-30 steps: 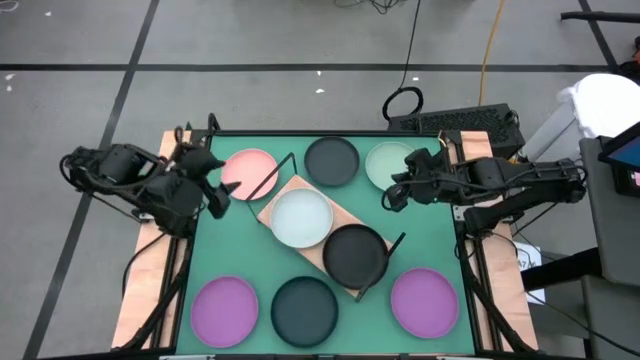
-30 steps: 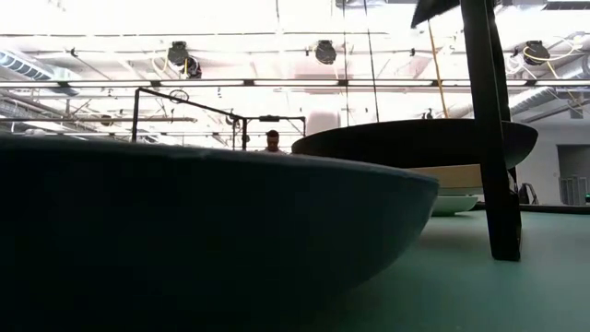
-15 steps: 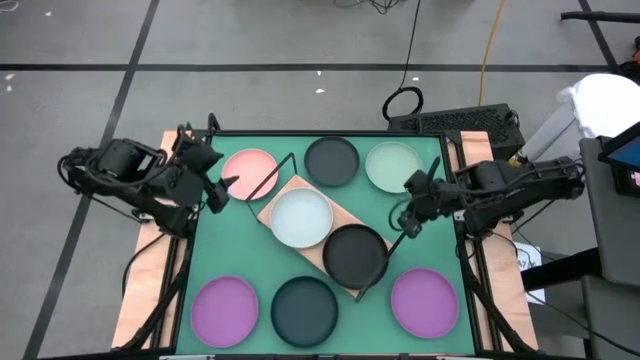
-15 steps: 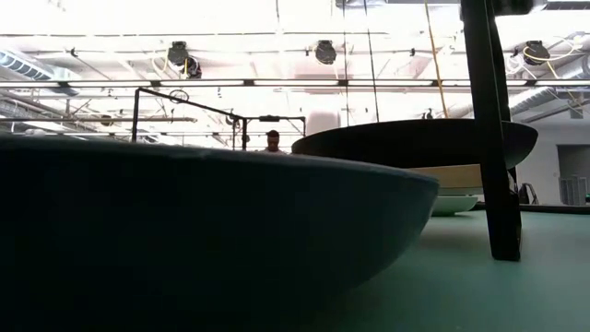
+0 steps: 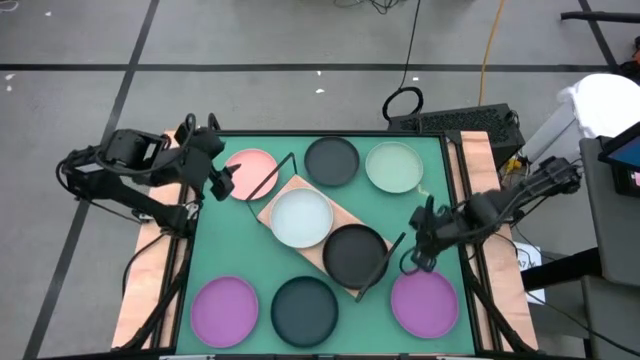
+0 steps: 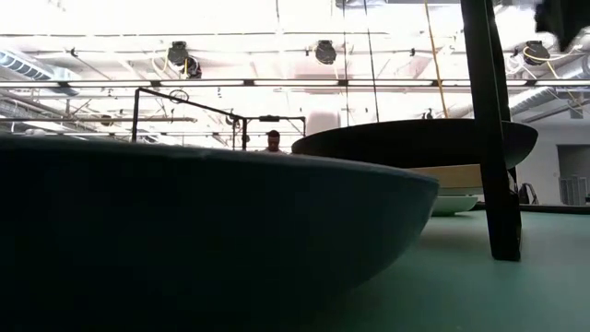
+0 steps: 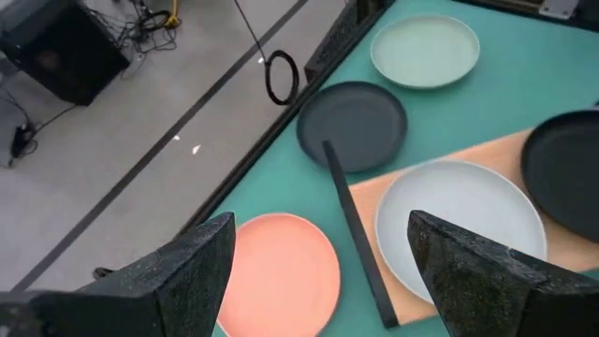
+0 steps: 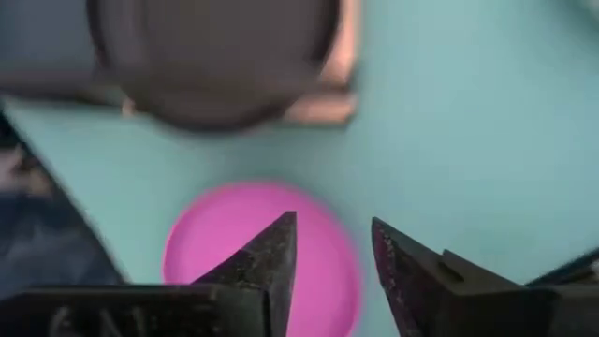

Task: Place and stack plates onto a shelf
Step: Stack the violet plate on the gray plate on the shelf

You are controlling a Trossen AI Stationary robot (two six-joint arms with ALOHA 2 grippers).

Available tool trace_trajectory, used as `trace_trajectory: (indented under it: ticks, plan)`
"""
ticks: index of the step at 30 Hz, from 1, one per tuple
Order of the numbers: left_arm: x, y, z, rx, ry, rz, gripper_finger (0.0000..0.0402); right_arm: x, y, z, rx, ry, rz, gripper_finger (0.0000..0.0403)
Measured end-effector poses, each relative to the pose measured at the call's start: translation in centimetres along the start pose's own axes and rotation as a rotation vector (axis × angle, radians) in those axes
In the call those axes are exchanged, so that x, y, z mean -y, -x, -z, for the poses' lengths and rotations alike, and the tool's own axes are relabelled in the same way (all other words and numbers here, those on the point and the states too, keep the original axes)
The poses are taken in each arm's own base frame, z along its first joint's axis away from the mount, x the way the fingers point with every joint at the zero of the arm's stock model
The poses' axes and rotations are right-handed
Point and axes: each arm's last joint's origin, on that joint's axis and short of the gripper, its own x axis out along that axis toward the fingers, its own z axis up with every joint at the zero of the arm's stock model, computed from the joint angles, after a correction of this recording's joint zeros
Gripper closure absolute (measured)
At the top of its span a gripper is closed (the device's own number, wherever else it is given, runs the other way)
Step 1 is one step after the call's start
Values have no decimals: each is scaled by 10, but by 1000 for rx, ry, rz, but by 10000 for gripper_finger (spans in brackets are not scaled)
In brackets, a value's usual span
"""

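The shelf (image 5: pixel 283 195), a light wood board with black wire ends, lies slantwise at mid-table. A pale plate (image 5: pixel 302 217) and a black plate (image 5: pixel 355 253) rest on it. Flat on the green mat lie a pink plate (image 5: pixel 250 172), a dark grey plate (image 5: pixel 331 160), a pale green plate (image 5: pixel 394 166), two purple plates (image 5: pixel 224 310) (image 5: pixel 424 302) and a dark plate (image 5: pixel 304 310). My left gripper (image 5: pixel 222 180) hovers open at the pink plate's (image 7: pixel 281 267) left rim. My right gripper (image 5: pixel 420 255) hangs open above the right purple plate (image 8: pixel 243 253), holding nothing.
Wooden side rails (image 5: pixel 150 270) border the mat on both sides. In the low view the near dark plate (image 6: pixel 184 231) fills the foreground, with the shelf's black frame post (image 6: pixel 489 129) beside it. Bare mat (image 5: pixel 430 215) lies between the shelf and the right rail.
My right gripper has swung from beside the pale green plate at the far right toward the table's near edge, ending over the right purple plate. My left gripper has moved a little toward the far edge, next to the pink plate. No plate has moved.
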Motion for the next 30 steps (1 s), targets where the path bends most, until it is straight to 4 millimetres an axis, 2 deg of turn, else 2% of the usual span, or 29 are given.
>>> trace_trajectory:
  ticks: [4,10,14,19,23,30]
  plan:
    - [-4,-5,-5,-7,-28,34,80,-4,-38,17,-92,29,-75,259]
    - [-8,-9,-8,-26,-65,73,80,-4,-85,39,-44,82,-148,229]
    - [-11,-11,-9,-34,-101,69,80,0,-107,53,-5,163,-186,201]
    - [-13,-13,-10,-55,-94,101,80,10,-121,62,-19,205,-154,166]
    - [-13,-13,-10,-57,-88,105,80,17,-123,65,-15,249,-75,146]
    - [-12,-13,-9,-70,-41,135,80,25,-123,67,-32,345,-8,144]
